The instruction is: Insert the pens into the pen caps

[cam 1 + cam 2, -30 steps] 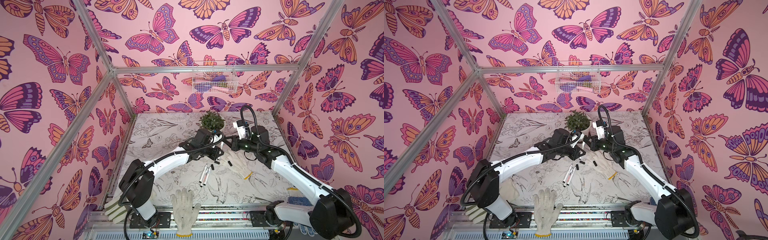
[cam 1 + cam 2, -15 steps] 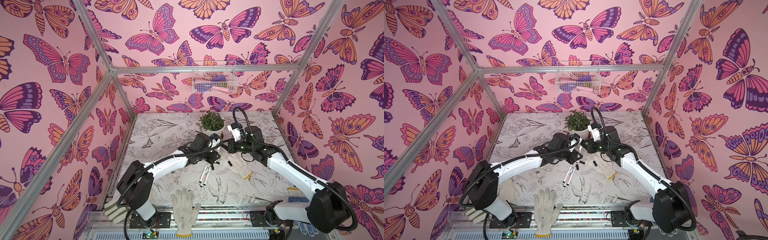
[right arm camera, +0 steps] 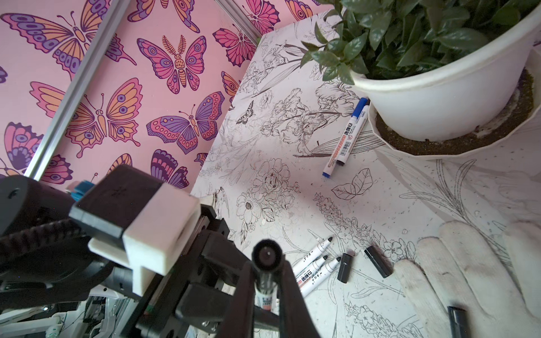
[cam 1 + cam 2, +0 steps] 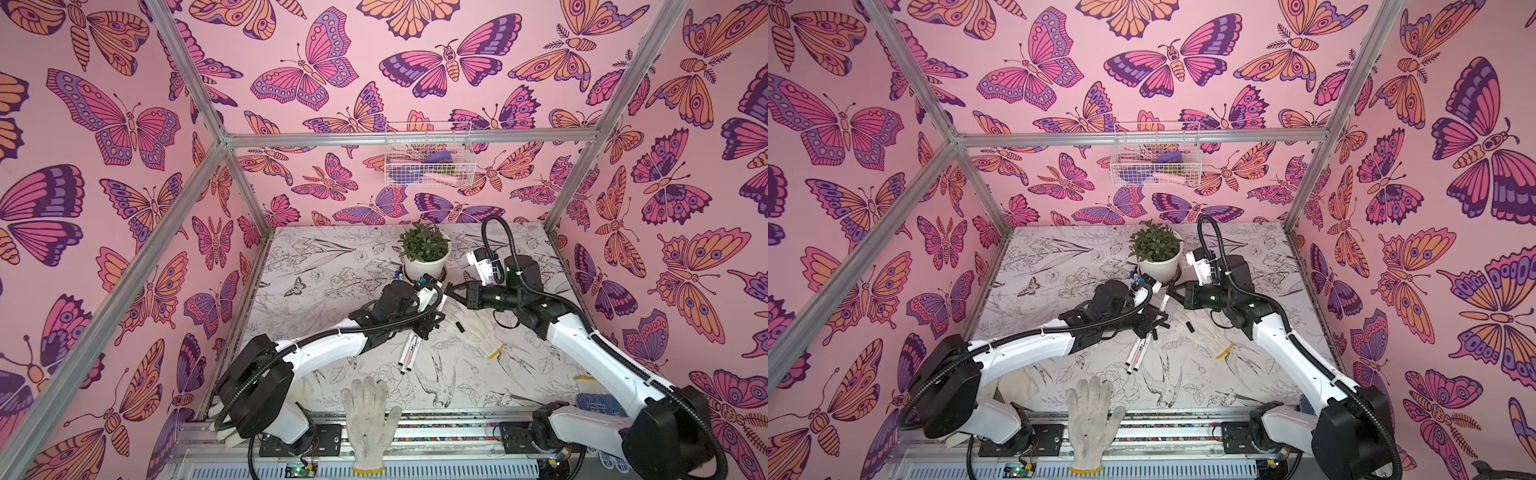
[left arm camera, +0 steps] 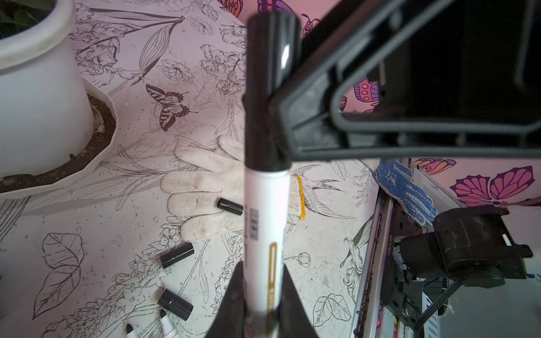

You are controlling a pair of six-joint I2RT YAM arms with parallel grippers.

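We are holding one pen (image 5: 265,210) up off the table, in the air between the two arms and near the plant pot (image 5: 38,117), with a black cap (image 5: 270,87) sitting over its tip end. Our left gripper (image 5: 262,281) is pinching the white barrel, jaws nearly together around it, so that the pen cannot swing and is pointing straight at the other arm. Our right gripper (image 3: 266,264) is clamping the cap the same way, nearly shut on it, and is facing the pen end-on so that any push is running along the barrel rather than across it. In the left wrist view the cap's rim is meeting the barrel with no tip showing, so we are judging the cap as on or very nearly on; whether it is fully home we cannot tell. Below us three uncapped pens (image 3: 313,267) are lying side by side on the table (image 5: 102,228), with loose black caps (image 5: 177,254) just beside their tips and one more resting on a white glove (image 5: 202,187), all lying close together for the next pairings. Two capped pens (image 3: 347,137) are lying just beside the pot's saucer, apart from the rest, which we are reading as finished work set out of the way.
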